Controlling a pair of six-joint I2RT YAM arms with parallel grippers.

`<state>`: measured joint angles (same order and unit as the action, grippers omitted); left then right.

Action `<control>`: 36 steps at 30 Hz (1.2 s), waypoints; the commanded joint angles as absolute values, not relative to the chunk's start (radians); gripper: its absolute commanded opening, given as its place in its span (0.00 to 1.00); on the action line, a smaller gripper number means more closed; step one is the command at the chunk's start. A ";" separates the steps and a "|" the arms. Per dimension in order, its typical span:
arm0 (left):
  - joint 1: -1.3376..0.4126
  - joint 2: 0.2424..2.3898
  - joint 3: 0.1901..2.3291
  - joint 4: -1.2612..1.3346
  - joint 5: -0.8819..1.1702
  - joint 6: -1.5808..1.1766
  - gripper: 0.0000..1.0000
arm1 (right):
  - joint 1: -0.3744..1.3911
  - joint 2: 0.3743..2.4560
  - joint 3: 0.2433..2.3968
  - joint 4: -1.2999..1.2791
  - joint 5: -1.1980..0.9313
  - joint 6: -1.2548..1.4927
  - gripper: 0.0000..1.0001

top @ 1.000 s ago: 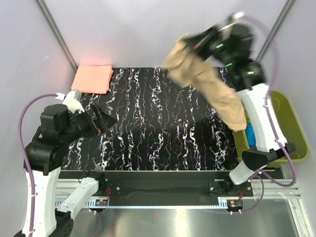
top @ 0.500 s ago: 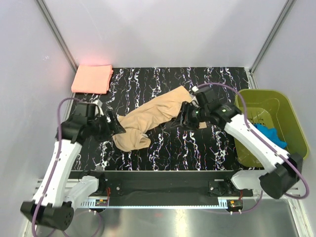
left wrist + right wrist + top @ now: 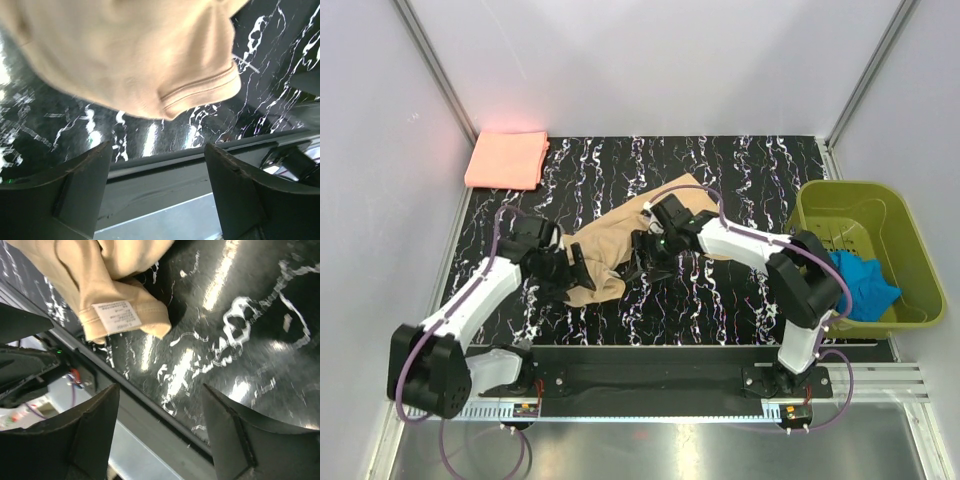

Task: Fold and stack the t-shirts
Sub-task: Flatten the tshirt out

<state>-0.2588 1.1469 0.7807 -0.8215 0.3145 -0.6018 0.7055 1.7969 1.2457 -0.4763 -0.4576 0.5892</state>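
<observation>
Holding the left claw (image 3: 572, 268) wide, with nothing between its fingers, low at the end of the tan shirt (image 3: 610, 238) farthest from the basket (image 3: 850, 205). Holding the right claw (image 3: 642, 255) just as wide and just as empty, beside the shirt's crumpled middle, between the left claw and the basket.

Gripping nothing with either, so leaving the tan shirt lying loose on the mat (image 3: 740, 170), well apart from the basket, in a rumpled diagonal band. Bunching at the end away from the basket, trailing toward the basket and the back at the other end.

Looking, in the left wrist view, at a hemmed fold (image 3: 200, 90) just beyond the fingertips, not between them. Looking, in the right wrist view, at a bunched edge bearing a white label (image 3: 117, 314), likewise beyond the open fingers.

Judging the low, flanking stance as readying to catch two edges and pull the cloth flat, since folding a heap is not going to work.

Leaving the pink shirt (image 3: 507, 159) folded square at a back corner of the mat, across its whole width from the basket, presumably serving as the base of the stack. Leaving a blue cloth (image 3: 865, 285) lying inside the basket.

Reckoning the task roughly a third done: one shirt folded, the tan one needing spreading, folding and carrying over to the pink one, and the blue one still waiting in the basket. Needing next a pinch on a single layer at a hem or sleeve. Risking otherwise catching several layers and dragging the bunch instead of opening it.
</observation>
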 commanded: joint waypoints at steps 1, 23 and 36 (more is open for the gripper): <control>-0.316 1.224 0.769 -0.729 0.315 -0.580 0.78 | 0.724 1.841 1.237 -0.344 -0.465 0.512 0.71; -0.348 1.344 0.721 -0.601 0.192 -0.638 0.73 | 0.819 1.976 1.144 -0.037 -0.330 0.696 0.45; -0.348 1.362 0.776 -0.623 0.127 -0.650 0.12 | 0.827 1.980 1.117 -0.046 -0.255 0.744 0.39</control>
<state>-0.3458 1.4021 0.7200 -0.6239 0.1703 -0.6514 0.8104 1.9762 1.1446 -0.0273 -0.3248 0.7528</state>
